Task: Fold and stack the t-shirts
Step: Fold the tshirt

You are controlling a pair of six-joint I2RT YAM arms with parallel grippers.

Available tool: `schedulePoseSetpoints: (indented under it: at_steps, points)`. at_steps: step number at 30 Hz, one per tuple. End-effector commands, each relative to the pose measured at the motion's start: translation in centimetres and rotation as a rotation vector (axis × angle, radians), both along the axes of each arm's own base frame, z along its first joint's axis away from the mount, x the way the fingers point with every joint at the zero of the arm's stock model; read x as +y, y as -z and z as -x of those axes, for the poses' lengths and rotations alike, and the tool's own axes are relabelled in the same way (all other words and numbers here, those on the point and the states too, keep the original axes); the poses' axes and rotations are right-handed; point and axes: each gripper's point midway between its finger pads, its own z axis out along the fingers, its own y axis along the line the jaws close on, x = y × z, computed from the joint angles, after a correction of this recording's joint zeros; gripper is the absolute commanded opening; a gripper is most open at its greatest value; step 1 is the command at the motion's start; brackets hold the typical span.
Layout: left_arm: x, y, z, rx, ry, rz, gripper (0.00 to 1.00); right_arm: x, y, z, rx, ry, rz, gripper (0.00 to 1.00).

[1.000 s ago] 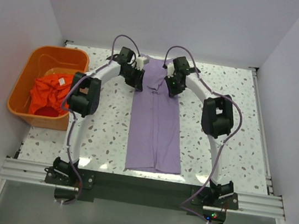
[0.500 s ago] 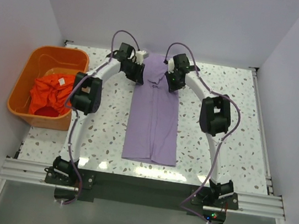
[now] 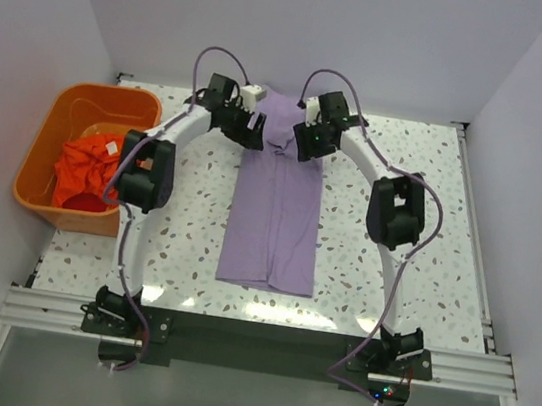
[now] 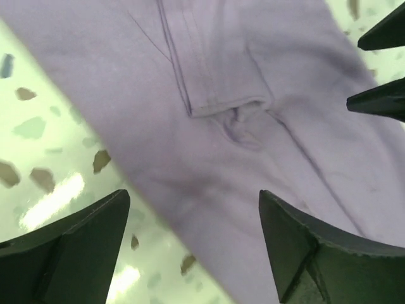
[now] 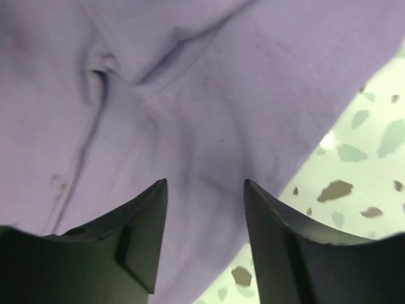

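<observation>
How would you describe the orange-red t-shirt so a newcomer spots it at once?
Find the speckled table; at its left edge sits an orange plastic basket. The orange-red t-shirt lies crumpled inside it, a small white neck label showing. The lavender t-shirt, by contrast, lies flat in a long strip at the table's middle.

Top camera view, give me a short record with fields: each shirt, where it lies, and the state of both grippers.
purple t-shirt: folded into a long narrow strip, flat on the table
orange-red t-shirt: crumpled inside the orange basket, at the table's left side
left gripper: open, above the strip's far end, holding nothing
right gripper: open, above the same end, holding nothing
stack: not yet started
</observation>
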Motion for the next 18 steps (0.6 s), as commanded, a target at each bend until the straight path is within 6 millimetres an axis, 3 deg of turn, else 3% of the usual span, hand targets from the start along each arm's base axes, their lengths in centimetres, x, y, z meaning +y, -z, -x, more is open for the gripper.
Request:
schedulePoseSetpoints:
  at_steps: [1, 2, 3, 4, 5, 6, 7, 8, 9, 10, 11, 12, 13, 14, 15, 16, 17, 18]
  points:
    - [0.7, -14.1, -1.3, -0.393, 0.016, 0.051, 0.90, 1.2, -15.2, -0.8, -0.309, -0.065, -0.154, 0.58]
    - [1.1, -18.1, -0.4, -0.481, 0.018, 0.060, 0.96, 1.1, -19.1, -0.1, -0.384, -0.084, -0.181, 0.60]
    - [1.3, -20.0, 0.0, -0.547, 0.023, 0.063, 1.00, 1.0, -20.5, 0.4, -0.417, -0.107, -0.179, 0.60]
    - [1.7, -19.7, 1.1, -0.559, 0.034, 0.043, 1.00, 0.9, -20.8, 1.3, -0.421, -0.120, -0.175, 0.61]
    - [2.0, -23.6, 2.6, -0.656, 0.044, 0.049, 1.00, 0.5, -24.1, 2.6, -0.479, -0.139, -0.193, 0.63]
    - [2.1, -22.9, 4.0, -0.670, 0.085, 0.034, 1.00, 0.3, -24.0, 3.6, -0.479, -0.165, -0.179, 0.65]
    - [2.4, -23.6, 5.0, -0.698, 0.090, 0.030, 1.00, 0.1, -24.9, 4.7, -0.493, -0.185, -0.184, 0.66]
    - [2.9, -26.7, 6.9, -0.781, 0.086, 0.037, 1.00, 0.0, -25.7, 5.7, -0.506, -0.206, -0.192, 0.78]
    - [3.3, -28.1, 7.5, -0.845, 0.067, 0.039, 1.00, -0.3, -28.5, 7.6, -0.565, -0.243, -0.211, 0.89]
    - [3.6, -26.6, 8.7, -0.843, 0.068, 0.031, 1.00, -0.3, -27.6, 8.8, -0.547, -0.276, -0.211, 0.98]
    - [4.0, -28.6, 10.7, -0.910, 0.077, 0.029, 1.00, -0.2, -27.7, 9.9, -0.557, -0.317, -0.216, 0.99]
    - [4.1, -28.4, 11.7, -0.928, 0.101, 0.013, 1.00, 0.2, -28.2, 11.5, -0.580, -0.412, -0.227, 0.99]
    - [4.0, -26.8, 13.1, -0.933, 0.169, -0.017, 1.00, -0.1, -28.1, 13.3, -0.596, -0.450, -0.232, 0.99]
    - [4.0, -27.6, 14.8, -0.966, 0.209, -0.026, 1.00, -0.1, -28.3, 14.7, -0.612, -0.486, -0.248, 0.99]
    - [3.9, -25.9, 16.3, -0.916, 0.270, -0.038, 1.00, -0.1, -28.2, 16.0, -0.627, -0.541, -0.247, 0.99]
    - [3.2, -24.7, 18.1, -0.916, 0.379, -0.040, 1.00, 0.0, -28.2, 18.8, -0.640, -0.624, -0.283, 0.99]
    - [3.0, -24.5, 19.8, -0.913, 0.440, -0.034, 1.00, 0.0, -27.5, 20.5, -0.625, -0.681, -0.288, 0.98]
    - [2.9, -22.0, 22.2, -0.813, 0.517, -0.024, 1.00, 0.1, -26.5, 21.5, -0.624, -0.726, -0.258, 0.99]
